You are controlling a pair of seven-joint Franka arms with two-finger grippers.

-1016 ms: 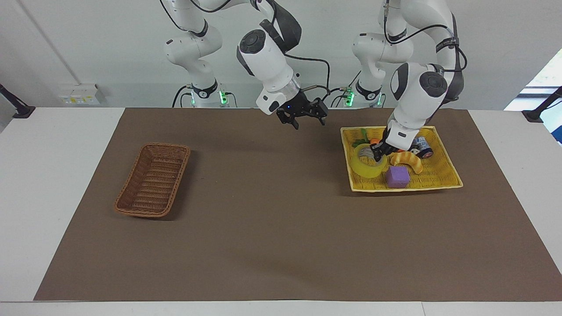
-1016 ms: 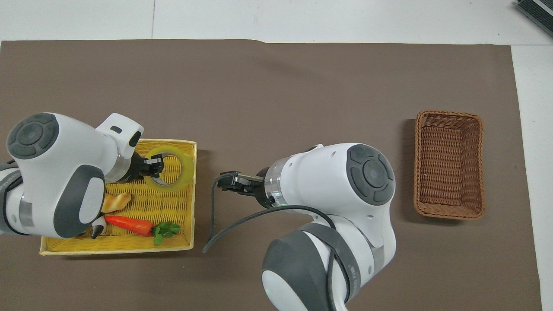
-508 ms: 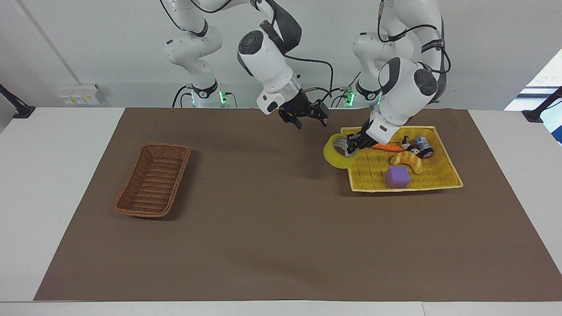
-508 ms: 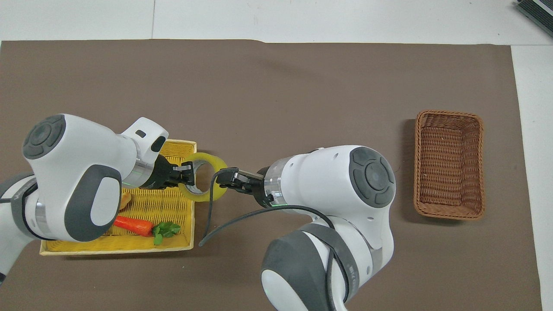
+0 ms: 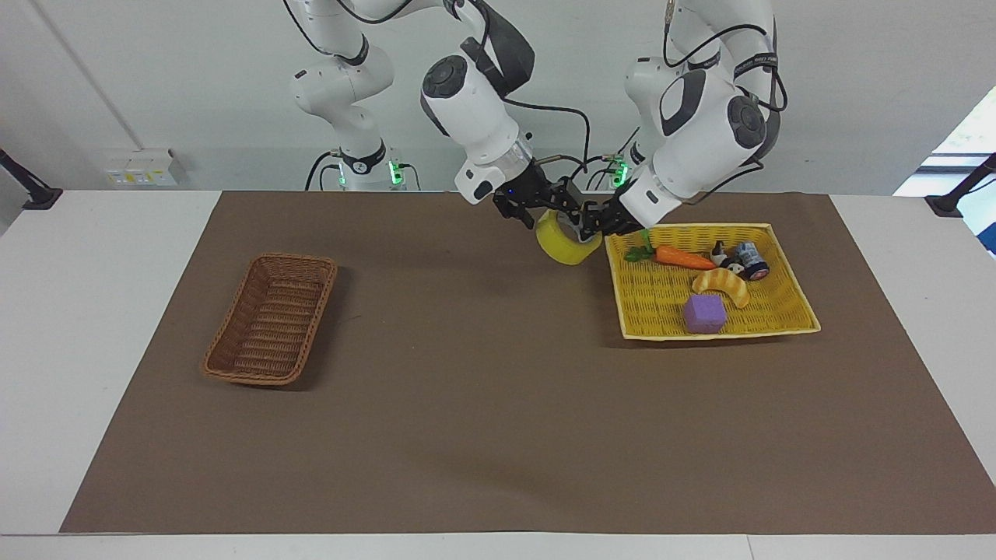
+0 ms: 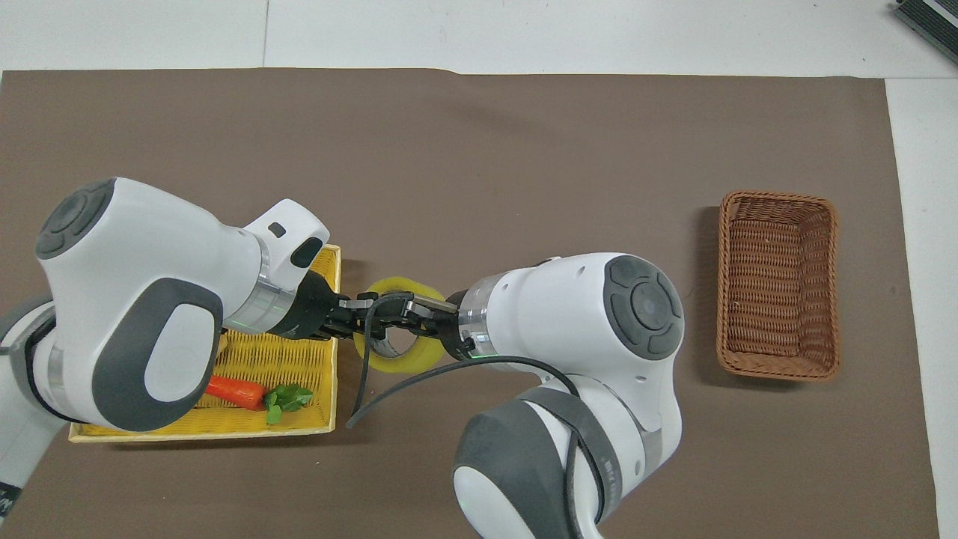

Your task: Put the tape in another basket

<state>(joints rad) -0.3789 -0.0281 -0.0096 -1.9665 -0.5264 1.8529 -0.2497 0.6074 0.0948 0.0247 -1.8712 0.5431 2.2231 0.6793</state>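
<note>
The left gripper has its jaws clamped on the rim of the tape, held in the air over the brown mat just beside the yellow tray, upper centre of the facing view. The right gripper meets the roll from its other edge; its jaws are open and do not grip it yet. The basket sits at centre left on the surface, well apart.

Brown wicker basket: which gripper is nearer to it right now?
Right. The right gripper is over the mat at the tape, on the side toward the brown wicker basket; the left gripper is beside the yellow tray.
</note>
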